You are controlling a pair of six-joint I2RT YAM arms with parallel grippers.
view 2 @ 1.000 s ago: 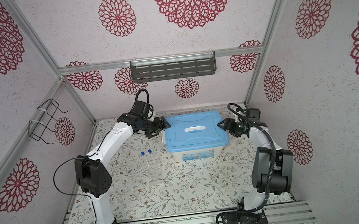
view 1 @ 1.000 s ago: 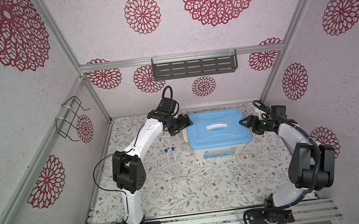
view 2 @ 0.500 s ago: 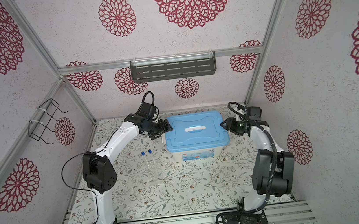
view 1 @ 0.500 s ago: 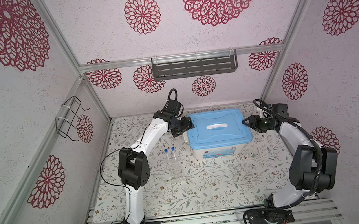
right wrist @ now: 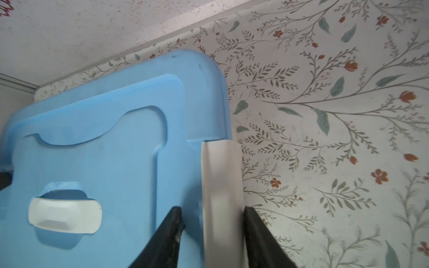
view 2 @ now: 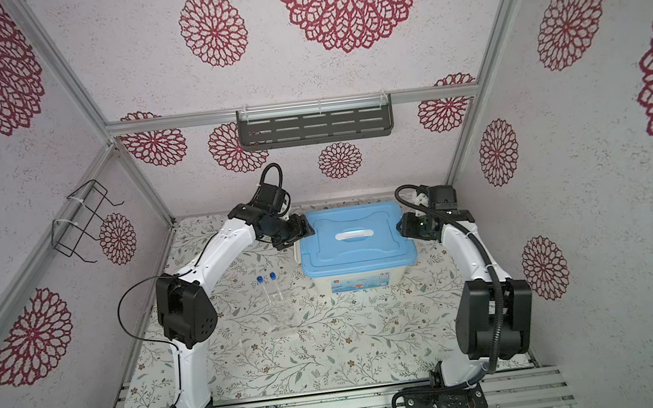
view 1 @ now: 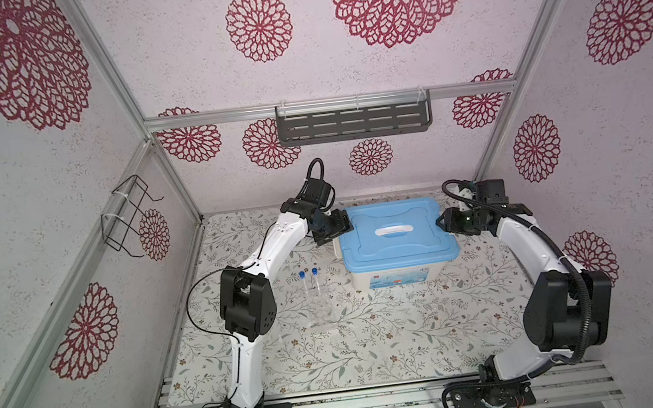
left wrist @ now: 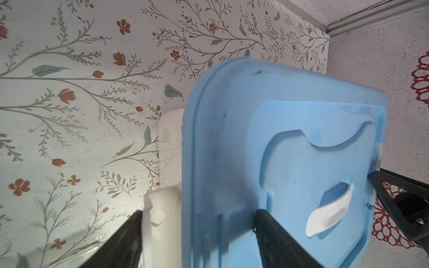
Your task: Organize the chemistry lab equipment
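Tubes: two slim clear tubes with blue caps [view 1: 310,288] standing in a clear plastic tube stand [view 1: 323,316]
Place: floral-print mat [view 1: 373,333], near the white plastic tub [view 1: 402,278]
Tub: smooth moulded blue lid [view 1: 398,243]; front label unreadable
Left gripper [left wrist: 198,212]: jaws apart, straddling lid rim and white side latch [left wrist: 160,215]
Right gripper [right wrist: 211,208]: jaws apart around opposite white latch [right wrist: 220,185]

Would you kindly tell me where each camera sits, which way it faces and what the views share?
Both top views: high in front, looking down toward the back wall; both arms, the blue lid and two tubes show.
Left wrist: on the left arm, facing the lid; left end effector straddles its edge.
Right wrist: on the right arm, facing the lid; right end effector straddles a white latch.
All share the lid.
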